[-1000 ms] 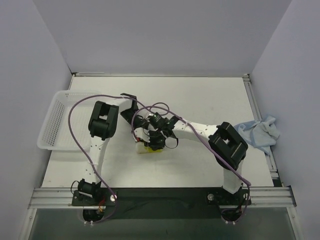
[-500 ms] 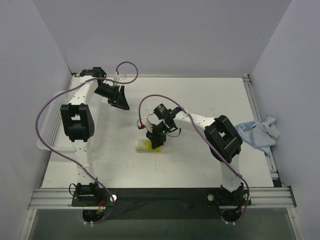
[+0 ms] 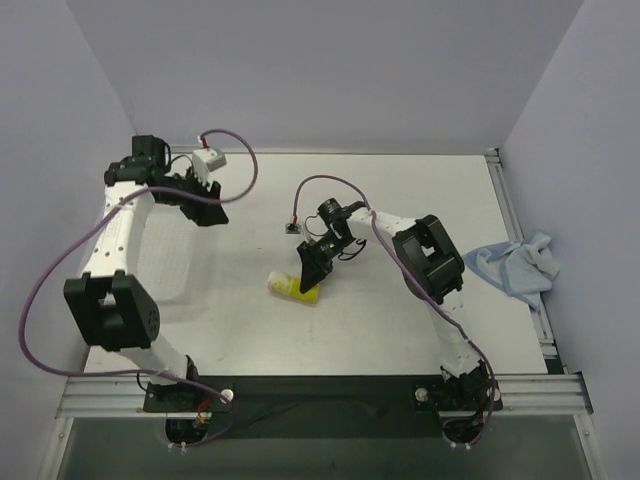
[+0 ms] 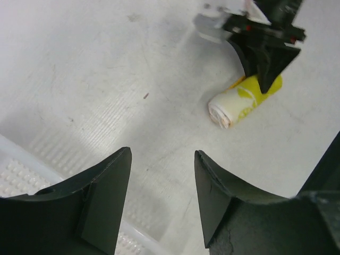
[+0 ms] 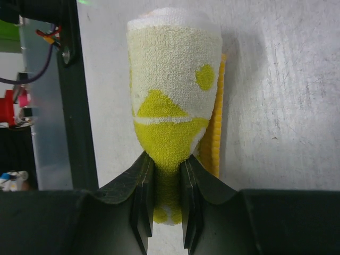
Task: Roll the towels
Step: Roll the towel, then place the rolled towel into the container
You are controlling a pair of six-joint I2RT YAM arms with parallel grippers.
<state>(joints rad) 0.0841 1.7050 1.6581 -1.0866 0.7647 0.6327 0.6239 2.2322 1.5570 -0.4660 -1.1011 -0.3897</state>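
Your left arm has swung out of the middle to the far left since the earlier frame, while the right one has stayed with the roll, which now lies slanted. From above, the left end effector (image 3: 210,208) hangs over the white mesh basket (image 3: 170,272), well apart from the work; the right end effector (image 3: 308,274) sits on the printed towel (image 3: 288,288), already a tight roll near the middle of the counter (image 3: 400,330), and the blue towel (image 3: 515,265) lies crumpled at the right edge, untouched. On the left wrist view, the left end effector (image 4: 162,156) is spread with nothing between its jaws (basket (image 4: 21,178) below, the printed towel (image 4: 239,103) far ahead). On the right wrist view, the right end effector (image 5: 167,164) is clenched on the near end of the printed towel (image 5: 172,106). You look to be finishing the first roll; next, I judge, let go gently so that it does not unwind, then fetch the blue one and spread it flat.
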